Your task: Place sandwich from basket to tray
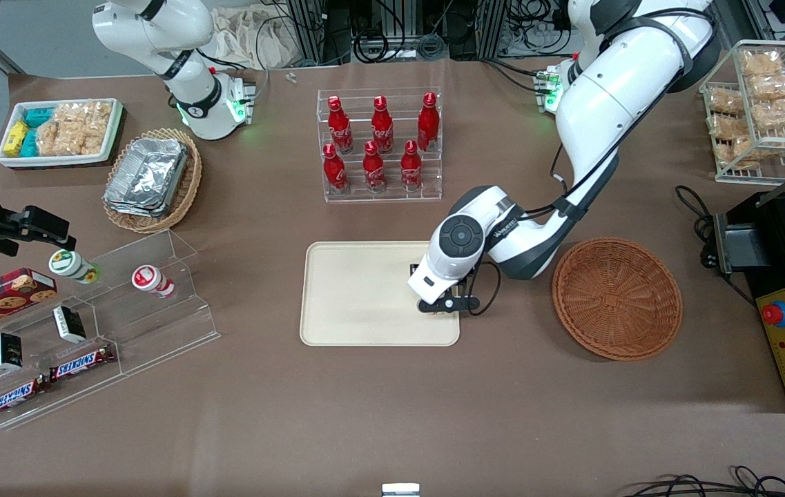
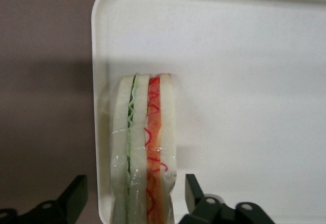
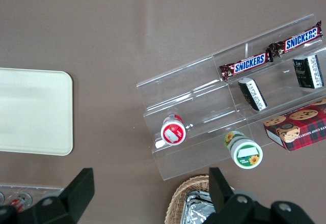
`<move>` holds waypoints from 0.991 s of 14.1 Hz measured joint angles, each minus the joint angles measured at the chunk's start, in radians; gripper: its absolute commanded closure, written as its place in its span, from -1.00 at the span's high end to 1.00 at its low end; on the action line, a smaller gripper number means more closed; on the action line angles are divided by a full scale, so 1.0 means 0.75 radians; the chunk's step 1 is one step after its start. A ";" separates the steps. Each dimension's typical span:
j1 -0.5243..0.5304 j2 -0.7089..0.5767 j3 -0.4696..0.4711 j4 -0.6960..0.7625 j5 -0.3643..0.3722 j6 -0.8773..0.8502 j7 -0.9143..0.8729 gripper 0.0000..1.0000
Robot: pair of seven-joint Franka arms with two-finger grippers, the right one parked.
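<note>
Cream plastic of the tray [image 1: 357, 293] lies under the gripper [image 1: 442, 308], which is seen in the front view at the tray's edge nearest the round reddish-brown wicker basket [image 1: 616, 298], roughly at four o'clock from the tray's middle. The basket is seen with nothing in it, so the carrying step is judged done and the placing step is in hand. In the left wrist view the sandwich [image 2: 144, 147], a wrapped wedge of white bread with green and red-orange filling, is shown standing on its edge on the tray [image 2: 244, 81], close along the rim, between the two dark fingertips [image 2: 74, 196]. A visible gap is left on each side of the bread, so the jaws are spread wider than the sandwich and nothing is clamped; the sandwich is judged released, or on the point of release. Whether its lower end is brushed by a finger cannot be told. The next move is judged to call for a straight lift clear of the wedge, with the jaws kept spread so that the wrap is not caught and the narrow standing piece is not tipped over the rim onto the brown table [image 1: 392, 414].
</note>
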 measured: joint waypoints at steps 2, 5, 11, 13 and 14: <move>0.002 -0.042 0.000 0.038 0.000 -0.041 -0.007 0.99; 0.049 -0.171 0.001 0.095 -0.053 -0.220 -0.028 0.99; 0.309 -0.500 0.002 0.121 -0.302 -0.389 -0.018 0.98; 0.386 -0.550 0.004 0.121 -0.312 -0.467 -0.015 0.96; 0.424 -0.569 0.006 0.121 -0.312 -0.503 0.017 0.97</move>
